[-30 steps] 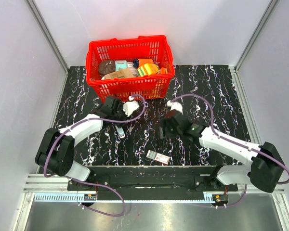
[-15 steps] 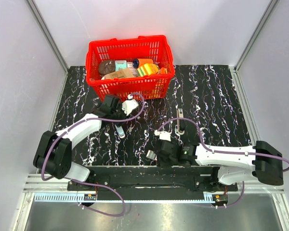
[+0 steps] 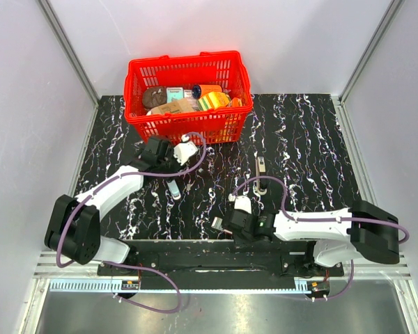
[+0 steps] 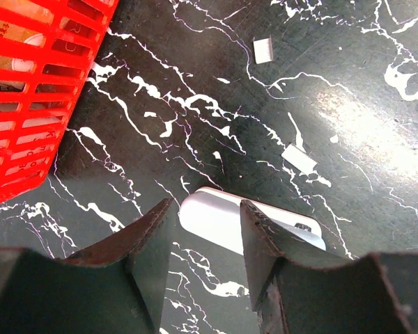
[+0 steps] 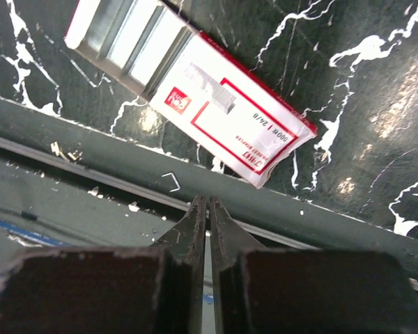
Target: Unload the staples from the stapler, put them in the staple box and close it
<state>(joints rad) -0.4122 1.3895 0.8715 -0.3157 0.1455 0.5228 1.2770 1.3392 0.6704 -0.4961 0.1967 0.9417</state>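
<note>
Black, white-veined bench under everything. Red basket of groceries at the far edge, no part in this job.

Reaching forward and inward toward the basket's near wall: left arm, wrist tipped down. Its left tool parted, gripping nothing, poised over a small white-and-grey object lying on the bench. Contact not discernible.

Folded low along the near edge: right arm, wrist turned leftward. Its right tool pinched fully together and empty, tips over the grey rail, just short of the staple box.

Flat on the bench right of centre: stapler, just beyond the right arm's cable loop. Well apart from both tools, touched by neither. Open or shut: cannot tell from overhead.

Staple box red and white, drawer slid partway out, silver staple rows showing.

Beyond the left tool, two short pale strips, probably staples, loose on the bench. On the rail, one bent loose staple.

Judged step: between grasps, possibly dealing with removed staples near the box. Unloading itself unconfirmed. Next move likely calls for parting the right tool and swinging it over to the stapler, then pinning the body with one tool and checking or sliding out the magazine with the other. Thin, low target; needs a flat, careful approach.
</note>
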